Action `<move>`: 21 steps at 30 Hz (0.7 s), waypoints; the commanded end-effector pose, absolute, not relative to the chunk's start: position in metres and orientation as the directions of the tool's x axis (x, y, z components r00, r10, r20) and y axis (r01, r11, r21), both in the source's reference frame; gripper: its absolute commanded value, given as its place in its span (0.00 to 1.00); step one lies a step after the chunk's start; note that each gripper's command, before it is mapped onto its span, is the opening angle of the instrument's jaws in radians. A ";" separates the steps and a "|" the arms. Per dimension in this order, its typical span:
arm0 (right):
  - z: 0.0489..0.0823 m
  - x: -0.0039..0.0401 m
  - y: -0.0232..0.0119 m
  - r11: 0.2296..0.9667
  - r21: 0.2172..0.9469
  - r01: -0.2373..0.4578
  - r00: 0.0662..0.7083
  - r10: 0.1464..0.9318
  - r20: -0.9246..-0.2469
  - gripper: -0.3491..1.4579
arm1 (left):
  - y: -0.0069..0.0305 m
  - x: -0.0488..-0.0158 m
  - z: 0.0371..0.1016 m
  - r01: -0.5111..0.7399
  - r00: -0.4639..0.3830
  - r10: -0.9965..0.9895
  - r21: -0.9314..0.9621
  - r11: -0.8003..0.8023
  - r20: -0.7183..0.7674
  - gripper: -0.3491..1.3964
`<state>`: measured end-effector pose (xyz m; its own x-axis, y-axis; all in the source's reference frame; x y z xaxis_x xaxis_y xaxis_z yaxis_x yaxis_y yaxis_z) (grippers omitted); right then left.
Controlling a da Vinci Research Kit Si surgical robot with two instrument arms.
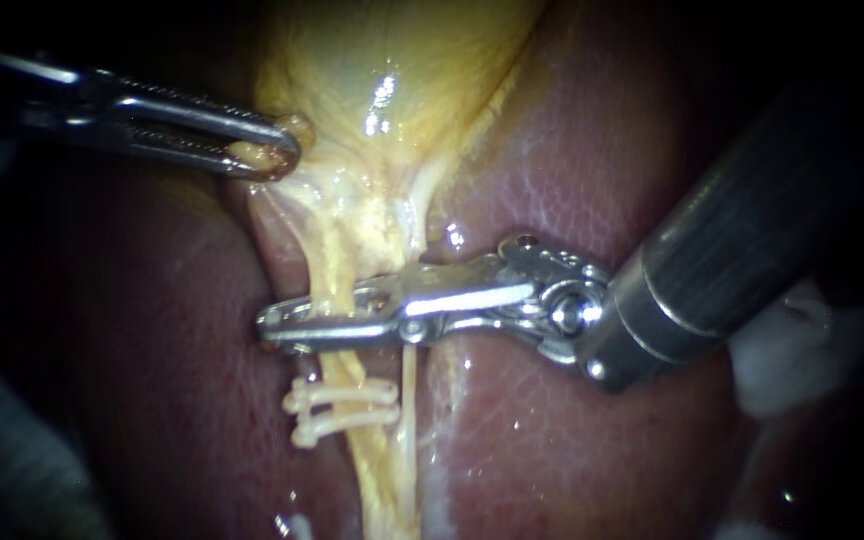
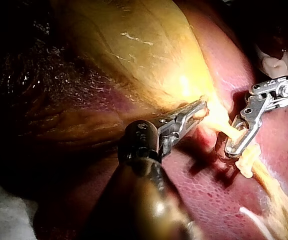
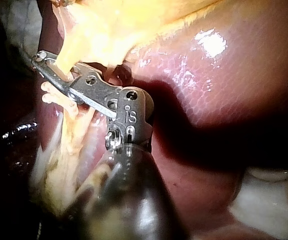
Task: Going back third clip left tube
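Now your right instrument [image 1: 317, 318] holds its jaws slightly parted astride the left tube [image 1: 327, 265], just above two clips [image 1: 347, 392]. Your left instrument [image 1: 274, 150] has its jaws clamped on tissue [image 1: 255, 153] beside the gallbladder [image 1: 382, 60].

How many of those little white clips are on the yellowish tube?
2. One clip crosses the left tube just below the right tool; the second lies directly beneath it. The tool covers the tube above them, so another may be hidden.

Right instrument [image 1: 287, 325] crosses left tube [image 1: 330, 265] just above two clips [image 1: 344, 408]
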<state>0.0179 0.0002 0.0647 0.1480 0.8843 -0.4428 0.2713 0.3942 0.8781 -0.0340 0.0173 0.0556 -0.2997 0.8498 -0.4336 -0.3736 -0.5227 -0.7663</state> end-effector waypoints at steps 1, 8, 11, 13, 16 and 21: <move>0.0648 0.0180 0.0001 0.395 0.878 0.272 0.149 0.884 -0.444 0.00 | 0.0173 -0.0340 0.0556 -0.374 -0.300 0.850 -0.766 -0.523 -0.434 0.00; 0.0668 0.0193 -0.0007 0.418 0.881 0.224 0.132 0.882 -0.452 0.40 | 0.0173 -0.0340 0.0556 -0.374 -0.300 0.850 -0.766 -0.523 -0.434 0.00; 0.0679 0.0195 -0.0010 0.450 0.876 0.174 0.174 0.861 -0.477 0.43 | 0.0173 -0.0340 0.0556 -0.373 -0.300 0.850 -0.766 -0.523 -0.434 0.00; 0.0686 0.0195 -0.0012 0.476 0.867 0.145 0.207 0.842 -0.497 0.44 | 0.0173 -0.0340 0.0556 -0.373 -0.300 0.850 -0.766 -0.523 -0.434 0.00; 0.0693 0.0191 -0.0011 0.498 0.857 0.127 0.209 0.832 -0.514 0.45 | 0.0173 -0.0339 0.0557 -0.373 -0.300 0.850 -0.766 -0.523 -0.434 0.00; 0.0691 0.0178 -0.0010 0.521 0.846 0.113 0.203 0.821 -0.533 0.46 | 0.0173 -0.0338 0.0556 -0.372 -0.300 0.849 -0.767 -0.523 -0.434 0.00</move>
<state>0.0176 -0.0012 0.0691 0.2045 0.8159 -0.5408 0.1125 0.5293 0.8410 -0.0338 0.0173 0.0557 -0.3007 0.8497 -0.4332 -0.3731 -0.5228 -0.7664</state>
